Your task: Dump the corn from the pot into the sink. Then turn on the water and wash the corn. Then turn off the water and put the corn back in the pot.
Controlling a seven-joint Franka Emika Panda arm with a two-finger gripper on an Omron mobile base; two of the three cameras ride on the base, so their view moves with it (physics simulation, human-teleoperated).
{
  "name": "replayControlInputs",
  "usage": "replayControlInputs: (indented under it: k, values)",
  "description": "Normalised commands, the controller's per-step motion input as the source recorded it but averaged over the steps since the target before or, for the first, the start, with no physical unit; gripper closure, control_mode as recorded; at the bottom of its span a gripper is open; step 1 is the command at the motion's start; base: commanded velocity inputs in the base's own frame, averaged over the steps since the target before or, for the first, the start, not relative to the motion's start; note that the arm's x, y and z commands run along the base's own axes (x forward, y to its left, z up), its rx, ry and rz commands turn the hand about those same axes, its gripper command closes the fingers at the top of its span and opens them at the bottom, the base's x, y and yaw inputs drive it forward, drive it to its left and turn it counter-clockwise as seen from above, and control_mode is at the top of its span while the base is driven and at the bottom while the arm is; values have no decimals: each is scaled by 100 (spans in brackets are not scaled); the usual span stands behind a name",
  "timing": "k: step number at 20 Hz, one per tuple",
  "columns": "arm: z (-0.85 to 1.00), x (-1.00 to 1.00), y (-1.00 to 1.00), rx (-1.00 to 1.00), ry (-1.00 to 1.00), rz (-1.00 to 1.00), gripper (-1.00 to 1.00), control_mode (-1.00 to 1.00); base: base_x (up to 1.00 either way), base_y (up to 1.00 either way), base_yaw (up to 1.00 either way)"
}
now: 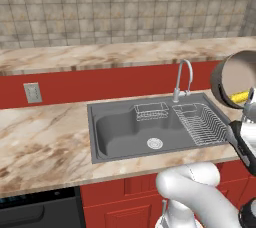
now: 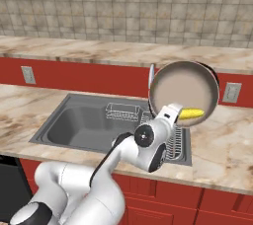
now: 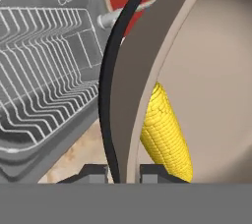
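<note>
The fingers [image 3: 123, 173] grip the pot [image 2: 184, 91] by its rim, holding it tipped on its side above the wire dish rack [image 1: 202, 122], the corn [image 2: 191, 114] lying against its lower inside wall.

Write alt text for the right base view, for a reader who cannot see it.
The white arm's gripper holds a taupe-grey pot tipped on its side, open toward the camera, with a yellow corn cob lying at its lower rim. Below it are the wire dish rack and the dark grey sink, set in a marble counter.
</note>
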Motion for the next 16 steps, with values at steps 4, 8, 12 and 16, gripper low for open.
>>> replayControlInputs:
  k: [4, 8, 12, 16]
  values:
    - [81, -25, 43, -17, 24, 36, 100, -100, 0, 0, 0]
    - [76, -25, 20, -7, 29, 38, 100, -100, 0, 0, 0]
    - [59, -38, 0, 2, 11, 39, 100, -100, 0, 0, 0]
    - [56, -24, 22, 1, 20, 34, 100, -100, 0, 0, 0]
